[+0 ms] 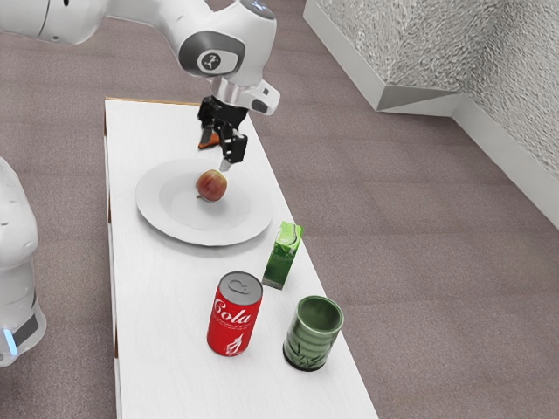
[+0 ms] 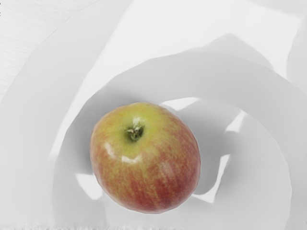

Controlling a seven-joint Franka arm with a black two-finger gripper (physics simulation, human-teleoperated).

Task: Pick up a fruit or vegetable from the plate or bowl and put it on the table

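My gripper (image 1: pixel 217 151) is above the far part of the white plate (image 1: pixel 162 208) in the exterior view, its two fingers apart with nothing between them. Below it, a red-and-yellow apple (image 1: pixel 211 185) rests on the plate, not touched by the fingers. From the hand's camera, the apple (image 2: pixel 145 160) appears whole, stem end showing, on the pale plate (image 2: pixel 240 153).
An orange-red object (image 1: pixel 208 140) lies beyond the plate, partly hidden behind the gripper. A green carton (image 1: pixel 282 256), a red cola can (image 1: pixel 234 316) and a green cup (image 1: pixel 313 333) stand on the white table (image 1: pixel 162 349) on the plate's near side.
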